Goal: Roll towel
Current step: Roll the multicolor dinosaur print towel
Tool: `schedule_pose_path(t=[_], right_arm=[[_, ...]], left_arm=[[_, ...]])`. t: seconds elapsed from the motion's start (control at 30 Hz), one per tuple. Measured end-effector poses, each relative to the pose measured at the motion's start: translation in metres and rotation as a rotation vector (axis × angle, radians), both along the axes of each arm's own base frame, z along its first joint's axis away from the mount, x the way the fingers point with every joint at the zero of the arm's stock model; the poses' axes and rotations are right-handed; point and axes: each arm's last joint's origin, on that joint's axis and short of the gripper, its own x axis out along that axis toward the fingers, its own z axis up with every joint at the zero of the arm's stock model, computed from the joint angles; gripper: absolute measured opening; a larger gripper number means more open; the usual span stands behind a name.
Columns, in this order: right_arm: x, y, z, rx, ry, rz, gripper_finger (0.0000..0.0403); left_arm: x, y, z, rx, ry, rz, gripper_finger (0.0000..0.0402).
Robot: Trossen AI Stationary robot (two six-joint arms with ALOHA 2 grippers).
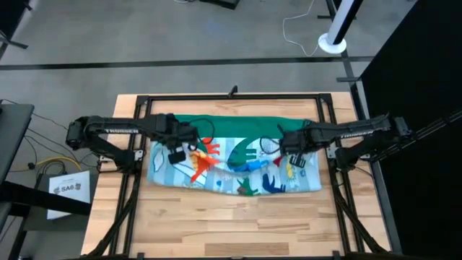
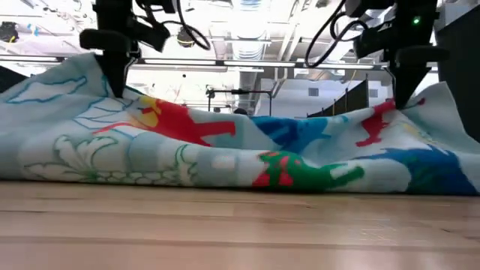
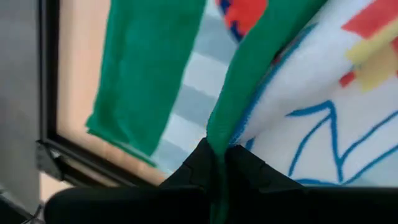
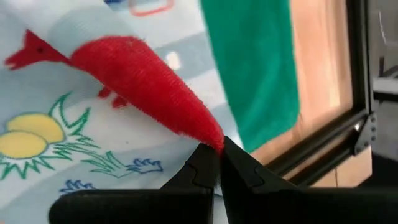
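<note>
The towel (image 1: 234, 165) lies with its long axis from 9 to 3 o'clock on the tabletop (image 1: 231, 224), the left claw (image 1: 189, 139) clenched on its green edge and the right claw on the tip of a red motif.

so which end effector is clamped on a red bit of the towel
The right end effector: its fingers pinch the towel at the tip of a red motif. The left end effector grips a green edge instead.

Both arms reach inward, left gripper (image 1: 189, 146) and right gripper (image 1: 283, 144) with fingers pinched closed
</note>
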Motion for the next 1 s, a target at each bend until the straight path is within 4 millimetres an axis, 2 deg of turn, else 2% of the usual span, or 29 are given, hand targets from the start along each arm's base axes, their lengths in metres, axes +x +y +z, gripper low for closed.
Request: schedule_pose_path(t=[0.17,0.3,0.43,0.53,0.67,0.83,1.0], right_arm=[[-0.008,-0.02,0.006,0.001,0.009,-0.057,0.0],[-0.007,-0.043,0.004,0.001,0.01,-0.08,0.0],[-0.005,-0.071,-0.001,-0.002,-0.002,-0.155,0.0],[-0.006,-0.089,-0.005,0.001,0.012,-0.209,0.0],[-0.01,-0.111,-0.014,0.018,0.053,-0.297,0.0],[-0.007,-0.134,-0.027,0.026,0.057,-0.326,0.0],[-0.006,-0.137,-0.032,0.035,0.08,-0.328,0.0]], left_arm=[[-0.002,0.034,0.0,0.004,0.024,-0.053,0.0013],[0.003,0.075,0.001,0.071,-0.089,-0.056,0.0013],[-0.005,0.111,0.003,0.129,-0.126,-0.003,0.0013],[-0.017,0.129,0.002,0.128,-0.104,0.026,0.0013],[-0.026,0.147,-0.001,0.084,-0.137,0.028,0.0013],[-0.019,0.166,-0.013,0.09,-0.171,0.019,0.0013],[-0.016,0.169,-0.018,0.081,-0.147,-0.011,0.0013]])
